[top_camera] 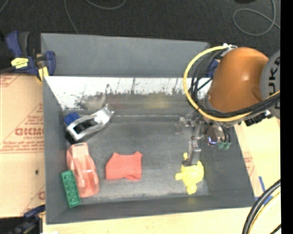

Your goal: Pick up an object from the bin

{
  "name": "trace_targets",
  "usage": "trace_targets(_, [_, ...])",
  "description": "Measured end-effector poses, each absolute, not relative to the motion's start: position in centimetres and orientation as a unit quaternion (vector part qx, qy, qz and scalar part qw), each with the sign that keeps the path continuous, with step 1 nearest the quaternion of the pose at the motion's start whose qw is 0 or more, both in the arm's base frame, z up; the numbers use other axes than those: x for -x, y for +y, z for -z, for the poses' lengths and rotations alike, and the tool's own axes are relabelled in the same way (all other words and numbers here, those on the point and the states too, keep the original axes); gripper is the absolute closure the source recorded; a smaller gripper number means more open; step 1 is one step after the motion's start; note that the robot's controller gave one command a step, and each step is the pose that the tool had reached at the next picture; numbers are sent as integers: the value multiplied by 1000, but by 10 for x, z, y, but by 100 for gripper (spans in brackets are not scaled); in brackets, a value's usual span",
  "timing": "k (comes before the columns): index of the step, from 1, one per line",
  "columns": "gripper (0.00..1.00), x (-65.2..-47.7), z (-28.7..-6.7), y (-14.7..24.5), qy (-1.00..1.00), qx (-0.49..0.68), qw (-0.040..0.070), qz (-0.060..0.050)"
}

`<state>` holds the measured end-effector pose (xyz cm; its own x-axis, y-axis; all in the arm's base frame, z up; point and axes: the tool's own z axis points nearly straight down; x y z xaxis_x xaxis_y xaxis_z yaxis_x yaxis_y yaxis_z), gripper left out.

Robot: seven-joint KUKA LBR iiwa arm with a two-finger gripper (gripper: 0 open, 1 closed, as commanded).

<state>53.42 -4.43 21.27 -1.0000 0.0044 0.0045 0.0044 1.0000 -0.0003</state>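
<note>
My gripper [192, 159] hangs at the bin's right side, its fingers pointing down just above a small yellow toy-like piece [191, 175] that lies near the front right of the floor. The fingertips meet the top of that yellow piece; whether they close on it is hidden. A crumpled red cloth [124, 166] lies to the left of it, in the front middle.
At the left of the bin lie a pink translucent plastic piece [83, 169], a green studded brick [70, 188] beside it, and a silver and blue tape-dispenser-like object [87, 123] further back. The arm's orange cover and cables hang over the right wall.
</note>
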Motion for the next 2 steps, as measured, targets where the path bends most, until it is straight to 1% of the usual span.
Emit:
trace_targets(1, [0, -536, -217, -44, -1000, 2, -2, -1])
trace_targets(2, [0, -521, -172, -46, -1000, -2, -4, -1])
